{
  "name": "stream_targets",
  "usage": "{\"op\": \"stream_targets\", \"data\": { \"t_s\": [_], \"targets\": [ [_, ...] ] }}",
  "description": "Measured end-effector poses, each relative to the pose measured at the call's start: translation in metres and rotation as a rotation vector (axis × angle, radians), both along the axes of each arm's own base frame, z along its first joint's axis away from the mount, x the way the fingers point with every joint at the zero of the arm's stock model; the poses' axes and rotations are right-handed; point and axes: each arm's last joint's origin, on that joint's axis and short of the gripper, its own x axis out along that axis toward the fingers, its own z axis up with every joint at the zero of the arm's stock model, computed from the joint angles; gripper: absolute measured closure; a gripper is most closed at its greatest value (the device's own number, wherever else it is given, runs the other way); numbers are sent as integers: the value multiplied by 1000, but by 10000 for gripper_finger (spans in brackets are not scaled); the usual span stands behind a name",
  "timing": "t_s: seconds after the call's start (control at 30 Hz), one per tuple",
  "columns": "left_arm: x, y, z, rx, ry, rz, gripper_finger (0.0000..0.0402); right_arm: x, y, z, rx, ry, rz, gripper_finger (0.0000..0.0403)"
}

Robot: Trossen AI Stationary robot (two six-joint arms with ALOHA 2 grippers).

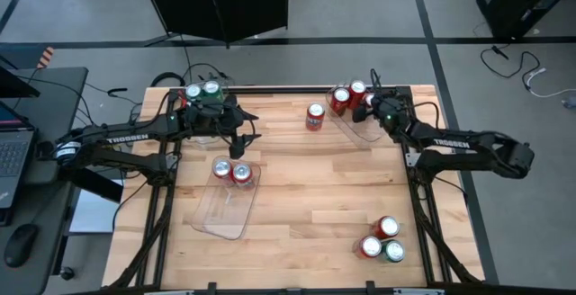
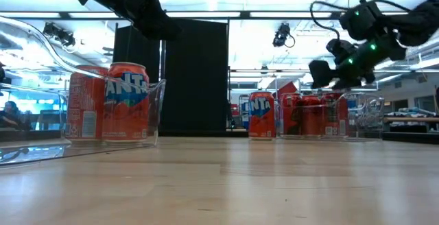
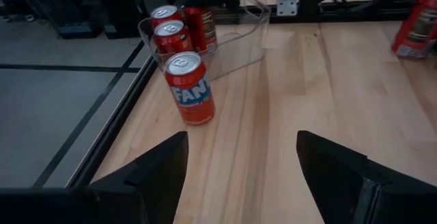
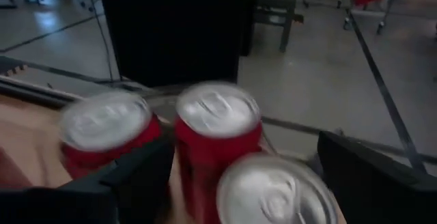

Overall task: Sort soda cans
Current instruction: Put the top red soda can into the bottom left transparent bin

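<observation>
1. The soda cans are only partly sorted, as I judge it. Three red cans (image 1: 346,97) sit in the clear tray (image 1: 367,133) at the far right corner of the table, and two more orange-red cans (image 1: 232,171) stand in the second clear tray (image 1: 220,214) left of centre.

2. Still loose: one red can (image 1: 315,116) stands alone on the wood just beside the right tray, and a cluster of three cans (image 1: 382,240), two red and one green, waits near the front right edge, well apart from both trays. Two green cans (image 1: 202,90) stand at the far left corner, behind the left arm; whether they are in a tray I cannot tell.

3. Every can I see stands upright, long axis vertical, silver top facing up. None lies on its side.

4. The right gripper (image 1: 369,106) hangs over the far right tray, its jaws spread wide with nothing between them; the wrist view looks at a slant across the three tops, so this looks like a can just set down.

5. The left gripper (image 1: 241,142) hovers above the table near the left tray, fingers apart and empty, facing across the table toward the lone red can.

6. About half the work looks left to do.
</observation>
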Motion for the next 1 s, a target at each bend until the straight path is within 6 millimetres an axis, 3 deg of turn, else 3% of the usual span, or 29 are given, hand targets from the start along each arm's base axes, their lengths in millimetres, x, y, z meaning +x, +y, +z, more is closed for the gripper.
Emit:
{"op": "stream_targets", "data": {
  "t_s": [0.13,0.37,0.6,0.77,1.0],
  "targets": [
    [0,0,0,2,5,8,127,16,2,22,-13,-42,103,55],
    [0,0,0,3,3,7,127,55,28,50,71,-248,539,55],
    [0,0,0,5,1,13,127,101,42,36,72,-133,597,55],
    [0,0,0,6,1,14,127,125,32,25,29,1,496,54],
    [0,0,0,4,7,14,127,142,9,7,90,120,436,52]
  ]
}}
